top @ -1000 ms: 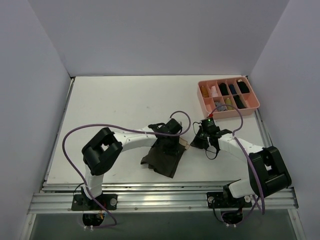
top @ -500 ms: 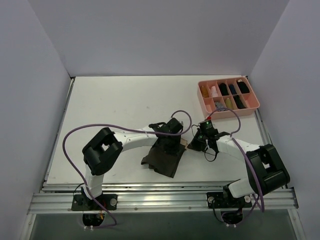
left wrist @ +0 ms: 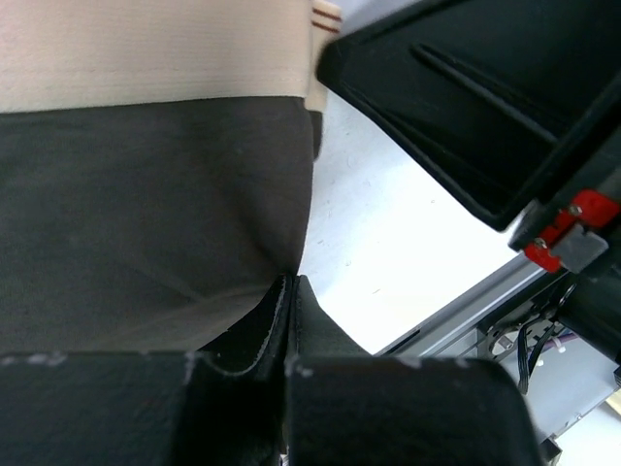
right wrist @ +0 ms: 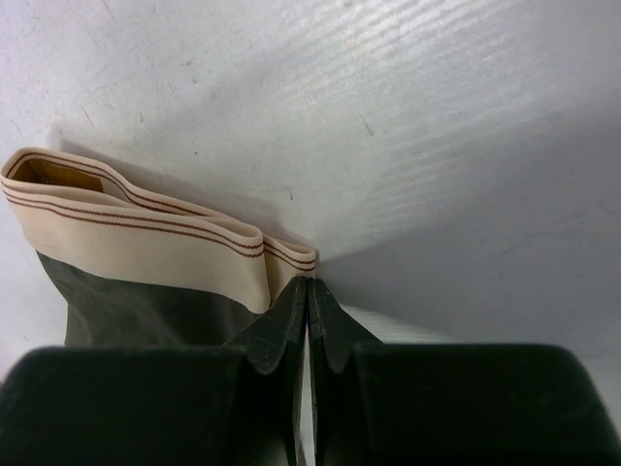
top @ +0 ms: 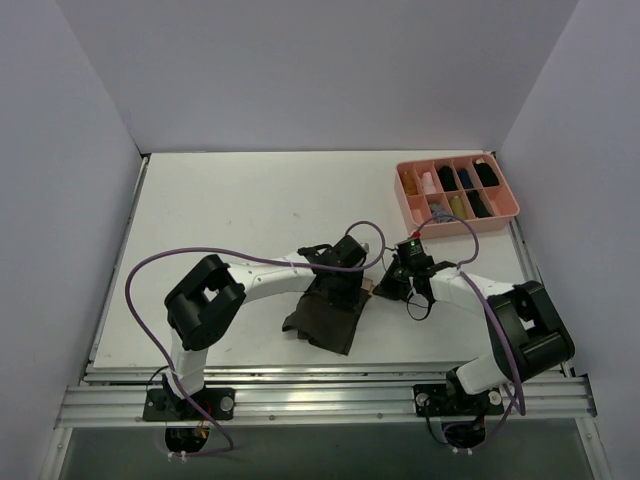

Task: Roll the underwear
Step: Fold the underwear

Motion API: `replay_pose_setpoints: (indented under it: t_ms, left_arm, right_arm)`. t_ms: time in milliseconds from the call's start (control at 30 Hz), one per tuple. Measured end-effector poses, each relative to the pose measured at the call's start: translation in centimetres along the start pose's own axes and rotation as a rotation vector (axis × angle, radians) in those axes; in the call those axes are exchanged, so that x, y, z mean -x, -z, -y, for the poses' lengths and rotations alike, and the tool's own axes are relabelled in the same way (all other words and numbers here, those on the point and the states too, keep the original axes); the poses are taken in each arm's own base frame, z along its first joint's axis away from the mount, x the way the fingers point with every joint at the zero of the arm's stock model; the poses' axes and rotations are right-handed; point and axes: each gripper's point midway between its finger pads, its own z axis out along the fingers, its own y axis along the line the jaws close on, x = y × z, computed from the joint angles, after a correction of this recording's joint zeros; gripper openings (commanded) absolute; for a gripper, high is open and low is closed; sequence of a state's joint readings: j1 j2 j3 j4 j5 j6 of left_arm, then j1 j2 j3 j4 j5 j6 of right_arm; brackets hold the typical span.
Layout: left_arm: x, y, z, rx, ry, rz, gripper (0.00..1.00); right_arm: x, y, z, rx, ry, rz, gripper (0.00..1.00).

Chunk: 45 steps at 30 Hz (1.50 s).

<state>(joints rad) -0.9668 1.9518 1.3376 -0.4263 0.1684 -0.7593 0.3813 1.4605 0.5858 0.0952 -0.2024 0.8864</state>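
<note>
— No roll is seen yet: the dark olive-brown cloth underwear with beige waistband [top: 325,318] is laid unrolled on the white bench [top: 220,210].
— The left jaws and right jaws are pinched shut on its edges.

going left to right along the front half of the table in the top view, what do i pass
left arm's elbow -> underwear -> right gripper -> right arm's elbow
</note>
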Motion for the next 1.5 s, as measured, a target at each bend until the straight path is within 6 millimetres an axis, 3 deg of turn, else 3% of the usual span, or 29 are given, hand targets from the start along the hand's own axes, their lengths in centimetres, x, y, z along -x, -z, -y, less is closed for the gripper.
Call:
replay_pose_setpoints:
  t_ms: [667, 1000, 1200, 1500]
  left_arm:
    - [-0.6, -0.3, 0.7, -0.050, -0.021, -0.013, 0.02]
    - [-0.6, -0.8, 0.6, -0.046, -0.006, -0.017, 0.02]
    - [-1.0, -1.5, 0.1, -0.031, 0.001, -0.033, 0.02]
    - [-1.0, -1.5, 0.1, -0.030, 0.002, -0.033, 0.02]
  right_arm:
    - [0.8, -0.5, -0.6, -0.004, 0.005, 0.007, 0.00]
    - [1.3, 0.3, -0.5, -0.011, 0.010, 0.041, 0.23]
    - [1.6, 1.3, -1.1, 0.021, 0.012, 0.072, 0.29]
    - [1.5, 1.0, -1.5, 0.037, 0.018, 0.072, 0.31]
